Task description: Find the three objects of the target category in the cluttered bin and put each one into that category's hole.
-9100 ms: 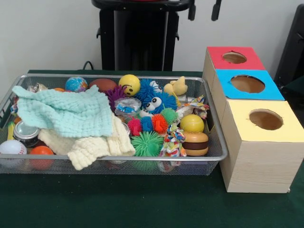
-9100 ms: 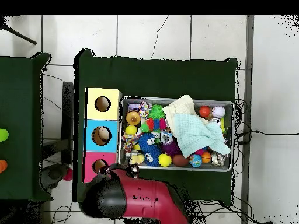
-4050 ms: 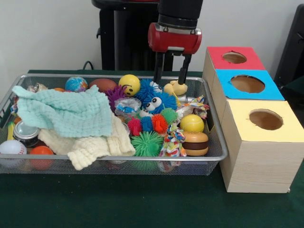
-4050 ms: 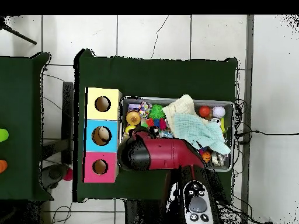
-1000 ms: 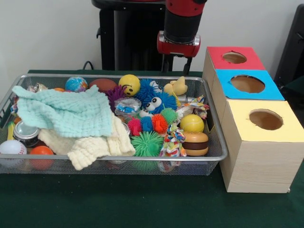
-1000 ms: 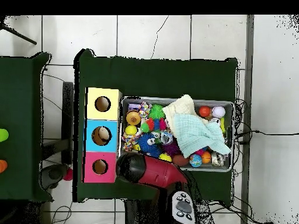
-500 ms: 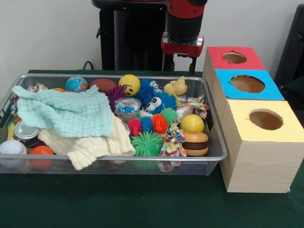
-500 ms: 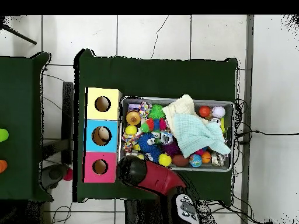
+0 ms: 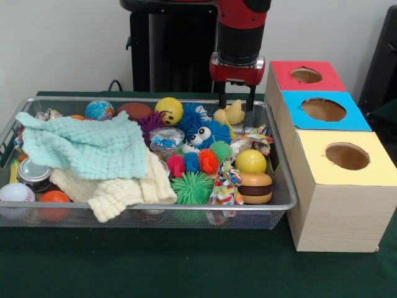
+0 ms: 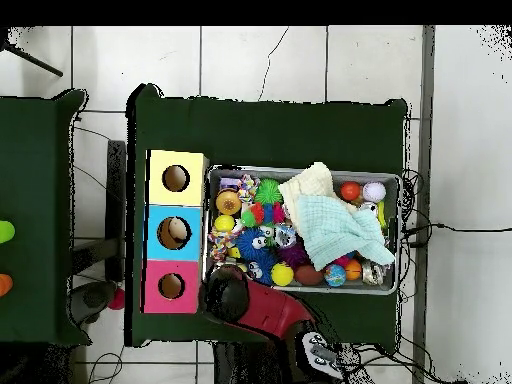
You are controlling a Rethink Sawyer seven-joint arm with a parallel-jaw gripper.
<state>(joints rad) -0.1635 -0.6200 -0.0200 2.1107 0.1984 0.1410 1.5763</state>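
Lying at the far right corner of the cluttered bin (image 9: 149, 211), the pale yellow-tan animal toy (image 9: 231, 114) is the one target plainly on show, just behind the blue fuzzy googly-eyed toy (image 9: 201, 133) and close to the mesh wall nearest the boxes. It looks soft and light, a stuffed thing that should squash under pressure without slipping; I judge a pinch across its plump middle safer than one on its thin raised limb, which would likely fold. Nothing about it looks fragile. No other animal toy can be made out in the heap.

The gripper (image 9: 236, 99) hangs straight above that toy, its two dark fingers (image 9: 222, 99) parted to about the toy's width, one at each side of its upper end, holding nothing. Whether they touch the plush cannot be told from the front view, and the overhead view hides the spot under the arm.

Around the toy lie spiky rubber balls (image 9: 191, 187), a smiley yellow ball (image 9: 169, 110), a burger-shaped toy (image 9: 255, 187) and two crumpled cloths (image 9: 87, 149), any of which could snag.

The red-topped box's hole (image 9: 306, 75) stands just beyond the bin's right end on the green desk (image 9: 155, 264).

No brand, label or legible writing shows anywhere.
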